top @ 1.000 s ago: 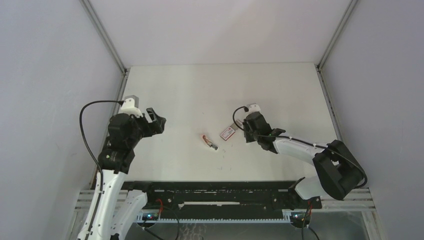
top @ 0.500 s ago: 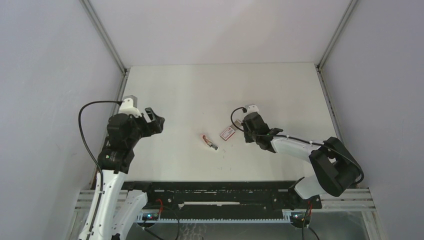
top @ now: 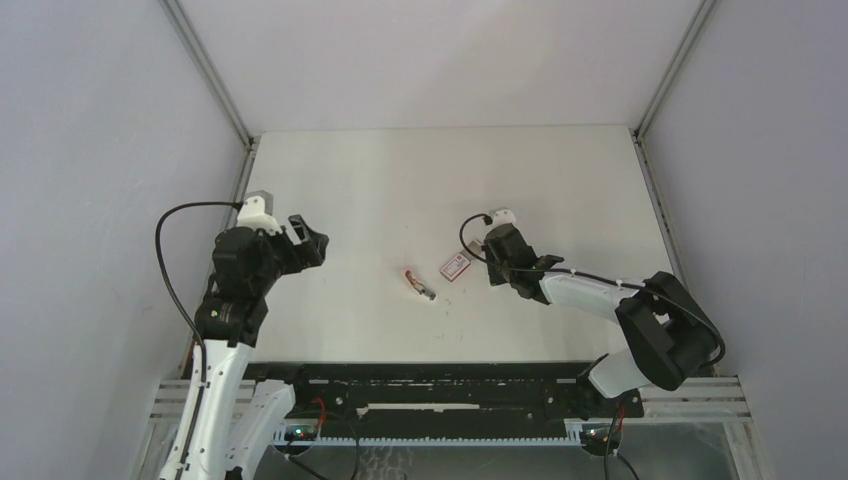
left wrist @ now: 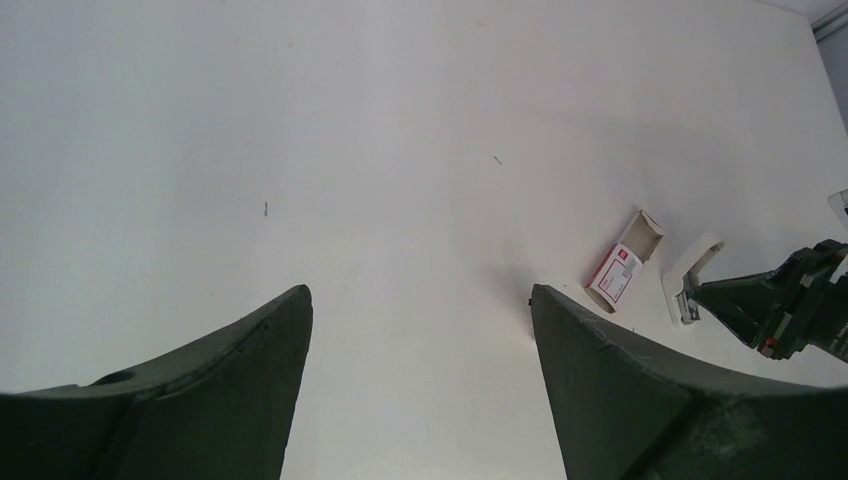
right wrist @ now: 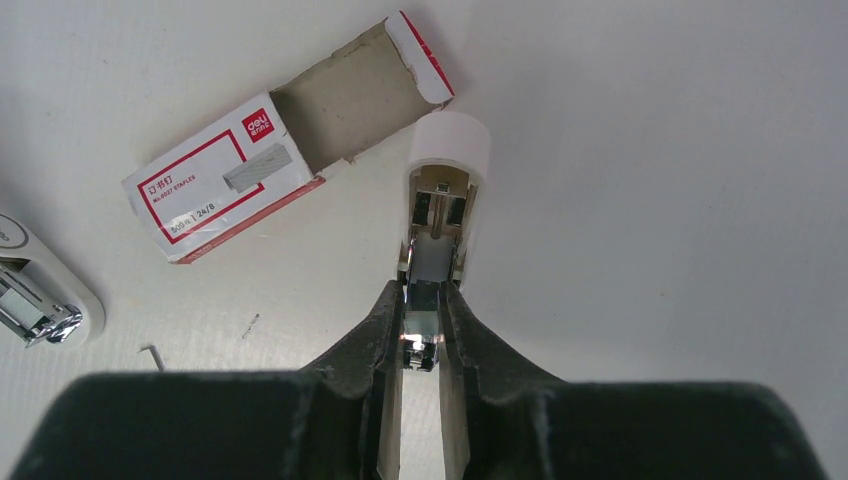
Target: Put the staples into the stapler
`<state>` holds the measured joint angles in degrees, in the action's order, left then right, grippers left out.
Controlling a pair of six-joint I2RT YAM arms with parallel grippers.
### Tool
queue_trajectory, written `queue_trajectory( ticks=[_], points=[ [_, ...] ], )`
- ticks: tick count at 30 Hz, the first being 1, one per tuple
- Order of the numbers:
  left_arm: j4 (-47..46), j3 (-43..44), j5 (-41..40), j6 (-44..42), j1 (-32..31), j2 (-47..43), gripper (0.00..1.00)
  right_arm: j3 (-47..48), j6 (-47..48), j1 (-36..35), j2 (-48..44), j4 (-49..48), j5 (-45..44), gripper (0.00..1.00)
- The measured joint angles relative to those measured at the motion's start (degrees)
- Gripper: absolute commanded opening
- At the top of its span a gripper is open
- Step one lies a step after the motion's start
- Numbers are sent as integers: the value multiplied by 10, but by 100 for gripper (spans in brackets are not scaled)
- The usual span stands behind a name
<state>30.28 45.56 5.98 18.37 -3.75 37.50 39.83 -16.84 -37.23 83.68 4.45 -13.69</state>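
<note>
Staples (right wrist: 225,190) lie slantwise just left of the right jaws, which grip the stapler (right wrist: 447,160); left jaws stand open, well apart.

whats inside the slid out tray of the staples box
The exposed tray of the staples box shows only bare cardboard, no staples. The rest, still inside the box, is hidden.

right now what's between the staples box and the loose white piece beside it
Nothing, just bare table between staples box and white piece, clearest in the right wrist view.
</note>
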Motion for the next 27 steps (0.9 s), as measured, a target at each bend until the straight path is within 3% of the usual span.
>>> queue_trajectory(
  ticks=[27],
  points=[
    [-1, 0, 9, 0, 10, 0, 84, 8, -26, -12, 1, 42, -8, 10]
  ],
)
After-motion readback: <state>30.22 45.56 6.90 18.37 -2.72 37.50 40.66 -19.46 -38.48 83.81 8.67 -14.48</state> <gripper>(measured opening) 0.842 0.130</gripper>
